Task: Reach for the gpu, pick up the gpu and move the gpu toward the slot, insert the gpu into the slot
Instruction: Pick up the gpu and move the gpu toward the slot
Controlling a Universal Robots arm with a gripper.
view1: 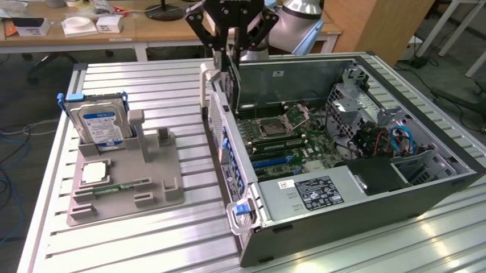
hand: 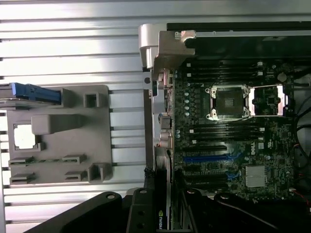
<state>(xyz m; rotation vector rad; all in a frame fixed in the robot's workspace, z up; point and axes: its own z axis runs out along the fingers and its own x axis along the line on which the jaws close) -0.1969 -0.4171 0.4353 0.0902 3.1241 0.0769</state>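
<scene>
Standing at the exterior view's left, a grey plastic fixture tray carries a boxy silver hard drive. Beside it, the black claw is clenched on the thin black gpu card. The card hangs upright above the rear edge of the open grey metal computer case, apart from the long bright-blue slot inside.

I see a green logo on the black-edged gpu in the black gripper, the bright-blue slot below it, and a blue-labelled silver hard drive beside it.
</scene>
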